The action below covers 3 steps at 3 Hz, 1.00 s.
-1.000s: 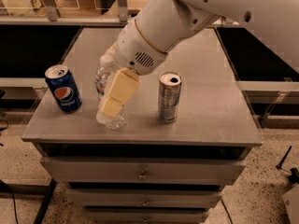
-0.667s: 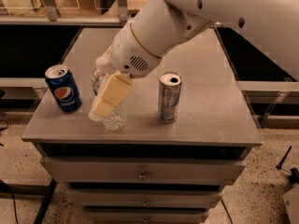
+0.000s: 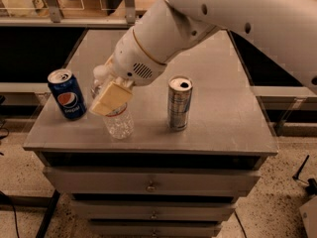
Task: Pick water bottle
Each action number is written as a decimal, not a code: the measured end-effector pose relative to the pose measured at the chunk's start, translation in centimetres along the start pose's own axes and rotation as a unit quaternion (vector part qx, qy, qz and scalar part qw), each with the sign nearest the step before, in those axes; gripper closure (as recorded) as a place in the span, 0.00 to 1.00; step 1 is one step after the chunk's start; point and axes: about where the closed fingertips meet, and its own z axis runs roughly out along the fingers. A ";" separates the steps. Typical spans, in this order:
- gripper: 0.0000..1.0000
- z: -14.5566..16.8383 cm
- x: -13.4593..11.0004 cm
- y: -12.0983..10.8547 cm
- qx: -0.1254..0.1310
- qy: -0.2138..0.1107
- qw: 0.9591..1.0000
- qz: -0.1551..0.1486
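Toward seven o'clock on the grey metal bench (image 3: 223, 125) stands the small clear ribbed plastic water bottle (image 3: 119, 124), with a blue Pepsi can (image 3: 67, 94) at its nine o'clock and a slim silver can (image 3: 179, 103) at its three. The white arm's gripper (image 3: 110, 101) covers the bottle's upper half. I cannot tell whether the jaws have clamped. The grip should be square and firm, then lift straight up, clear of both cans.
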 end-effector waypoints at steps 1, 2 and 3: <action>0.87 -0.1 -0.1 0.0 0.000 0.001 1.000 0.001; 1.00 -0.1 -0.1 0.0 0.000 0.001 1.000 0.001; 1.00 -2.4 -1.2 -1.8 0.019 0.018 1.000 -0.006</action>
